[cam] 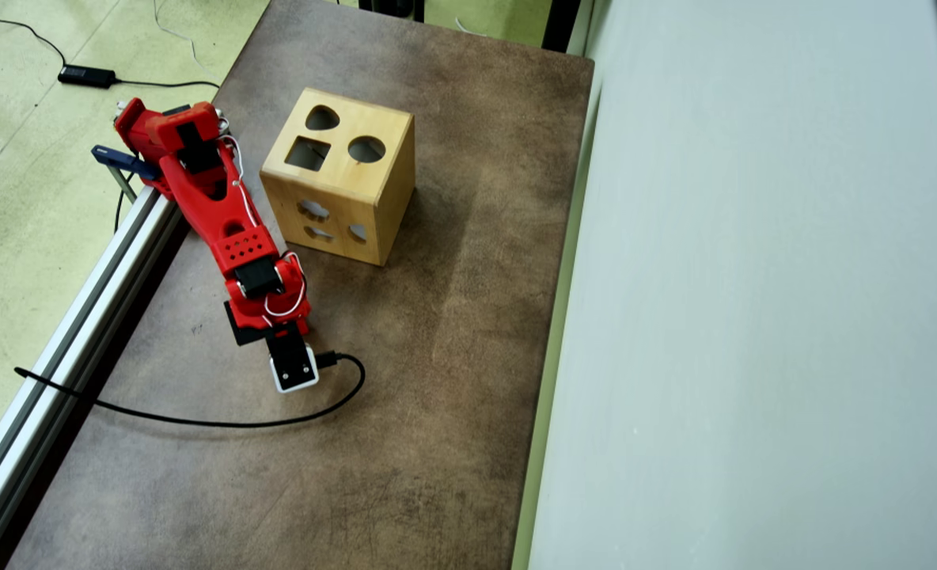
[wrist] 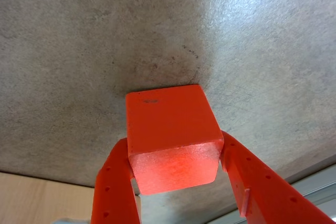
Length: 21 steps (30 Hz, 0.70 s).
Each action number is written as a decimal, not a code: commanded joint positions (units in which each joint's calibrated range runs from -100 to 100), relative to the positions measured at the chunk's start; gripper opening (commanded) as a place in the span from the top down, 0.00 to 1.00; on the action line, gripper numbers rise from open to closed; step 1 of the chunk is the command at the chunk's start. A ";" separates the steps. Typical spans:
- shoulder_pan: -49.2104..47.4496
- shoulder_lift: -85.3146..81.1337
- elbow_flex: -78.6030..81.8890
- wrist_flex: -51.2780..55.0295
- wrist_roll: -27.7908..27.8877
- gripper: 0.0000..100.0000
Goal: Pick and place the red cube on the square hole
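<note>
In the wrist view, the red cube point(wrist: 173, 137) fills the middle of the picture. The gripper point(wrist: 176, 166) has two red fingers point(wrist: 116, 192), one on each side of the cube, and they pinch it between them. The left finger touches the cube's left face and the right finger touches its right face. The cube's near face looks bright and a bit rough. Its top face has a small dark mark near the far edge. Behind the cube is the grey-brown table point(wrist: 79, 51), with a soft dark shadow just past the cube. I cannot tell here if the cube sits on the table or hangs a little above it. A pale wooden strip point(wrist: 37, 198) shows at the bottom left corner.

In the overhead view, the red arm point(cam: 223, 229) reaches from the left edge of the table point(cam: 437, 356) toward the bottom of the picture. A small white camera point(cam: 293, 368) sits at its tip, with a black cable point(cam: 199, 419) that curls across the table. The gripper and the cube are hidden under the arm here. The wooden box point(cam: 342, 186) stands just beside the arm, to its left. The square hole point(cam: 308, 153) is on top of the box, next to a round hole point(cam: 366, 149) and a teardrop hole point(cam: 322, 119). A metal rail point(cam: 65, 332) runs along the table's left side.
</note>
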 commanded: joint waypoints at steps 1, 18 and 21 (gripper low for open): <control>1.98 -4.53 -2.70 0.46 -0.15 0.99; 8.52 -25.25 -2.79 13.33 -0.20 0.99; 9.63 -30.26 -1.99 15.74 -1.66 0.99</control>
